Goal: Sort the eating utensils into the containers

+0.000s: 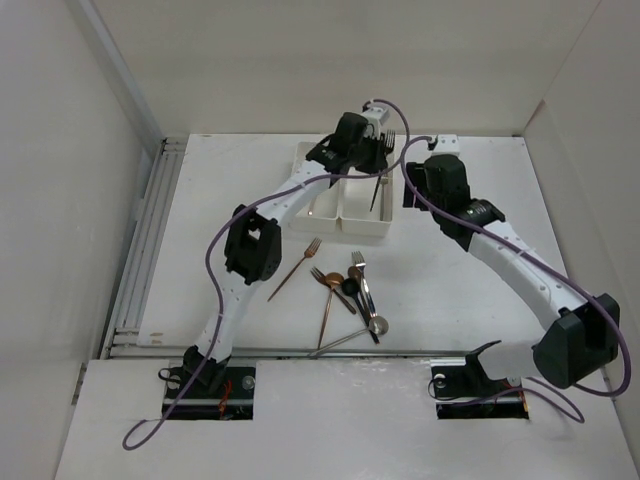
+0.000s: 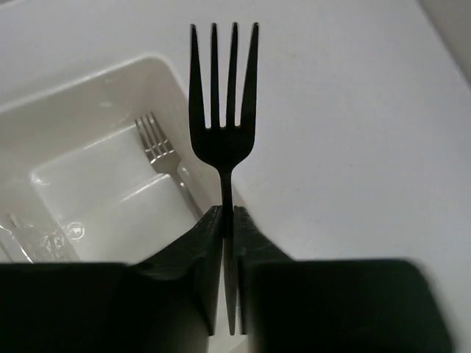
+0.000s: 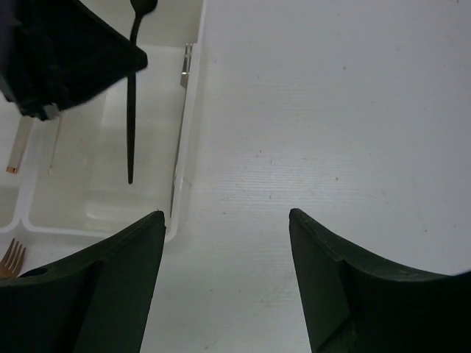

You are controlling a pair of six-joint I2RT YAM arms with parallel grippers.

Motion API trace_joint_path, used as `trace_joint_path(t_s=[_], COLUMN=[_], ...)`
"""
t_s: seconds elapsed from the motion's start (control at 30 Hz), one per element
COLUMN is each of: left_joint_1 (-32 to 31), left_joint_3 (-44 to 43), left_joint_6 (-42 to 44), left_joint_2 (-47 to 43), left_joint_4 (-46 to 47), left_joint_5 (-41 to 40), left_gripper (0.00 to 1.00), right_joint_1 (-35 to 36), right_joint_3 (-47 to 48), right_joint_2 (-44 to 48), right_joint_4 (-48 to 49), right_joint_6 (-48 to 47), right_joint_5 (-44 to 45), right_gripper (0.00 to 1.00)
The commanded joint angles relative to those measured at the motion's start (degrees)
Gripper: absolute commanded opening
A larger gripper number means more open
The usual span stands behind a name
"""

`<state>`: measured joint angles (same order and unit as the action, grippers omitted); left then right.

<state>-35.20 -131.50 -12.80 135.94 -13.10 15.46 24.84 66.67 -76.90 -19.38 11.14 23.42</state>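
Clamped in the left gripper [image 2: 224, 219] just below its tines, the black fork [image 2: 223, 140] is held over the right container [image 2: 110, 70], in which a silver fork [image 2: 158, 147] is already laid. The right gripper [image 3: 227, 215] is spread wide, holding nothing, above the table beside that bin. Other eating utensils [image 1: 345, 290] are left heaped nearer the arm bases. The fork is judged light, stiff and smooth enough to swivel between the pads, so a hold at the flat neck, near its balance, is favoured.
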Motion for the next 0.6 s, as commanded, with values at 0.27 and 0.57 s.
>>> trace_joint_path(t_s=[0.27,0.57], left_joint_1=[1.54,1.54], left_joint_3=[11.42,56.93], left_joint_6=[8.03,15.86], left_joint_2=[-16.29,-42.5], left_joint_4=[-7.28,-15.64], left_joint_5=[-5.0,-10.9], left_gripper=[0.76,0.67], right_joint_1=[0.82,8.72], right_joint_3=[-0.32,-1.63], right_joint_2=[5.1,5.1], right_joint_4=[-0.4,-2.68], right_joint_6=[-3.31,-0.69], right_joint_5=[-0.39,0.74], right_gripper=[0.75,0.76])
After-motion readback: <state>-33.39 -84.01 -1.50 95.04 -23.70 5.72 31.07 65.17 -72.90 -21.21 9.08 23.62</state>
